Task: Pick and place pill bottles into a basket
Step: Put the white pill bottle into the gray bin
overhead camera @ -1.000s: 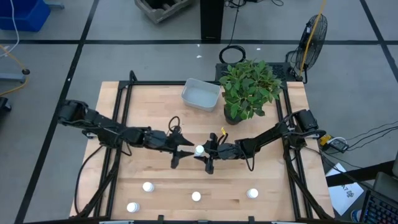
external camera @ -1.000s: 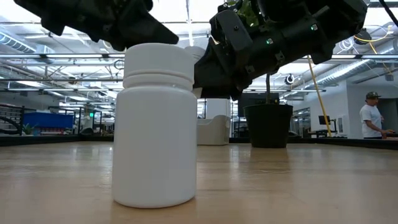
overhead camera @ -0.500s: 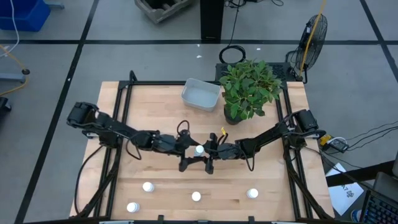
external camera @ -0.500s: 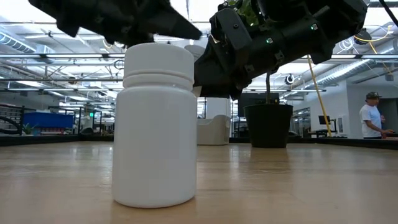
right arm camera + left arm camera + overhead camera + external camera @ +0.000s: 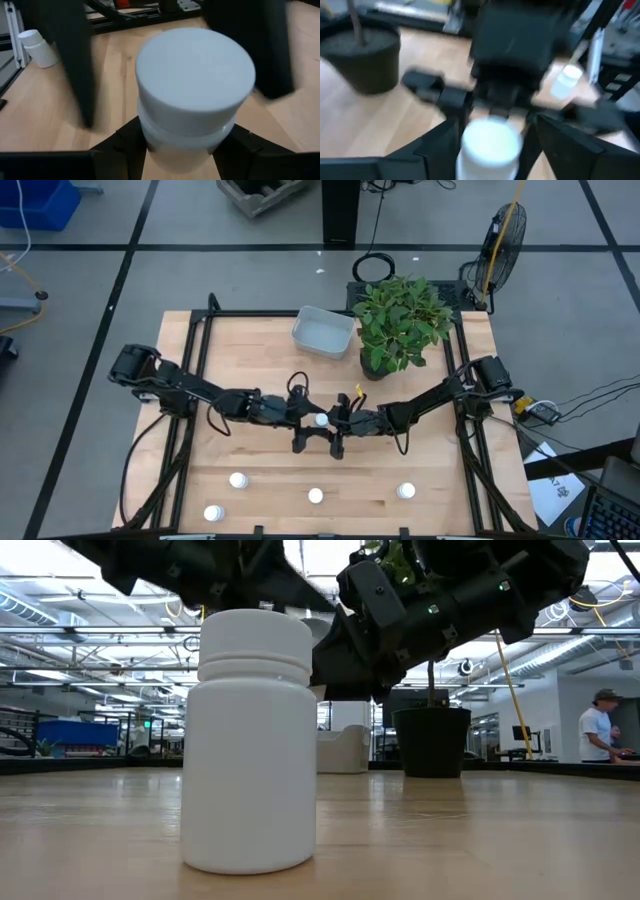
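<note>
1. Right hand: fingers pressed in on a small white cylindrical pill bottle with a round white cap, low on its body in the right wrist view.
2. Held bottle: mid-worktop and apparently lifted clear of the wood, cap facing up in the high view, so long axis roughly upright.
3. Left hand: reaching in from the opposite side, fingers spread apart on either side of the same bottle, with gaps showing and no contact to be seen.
4. Deciding relation: bottle directly between the two hands, which face each other tip to tip; right already gripping, left only bracketing. Looks like a handover or a contested grasp; cannot tell which.
5. Pale grey-white shallow rectangular basket: well apart from the bottle, towards the far edge of the light wooden worktop, just beside the leafy green potted plant. Judged about equally reachable by either arm.
6. Four more white bottles standing near the front edge, none in the basket yet.
</note>
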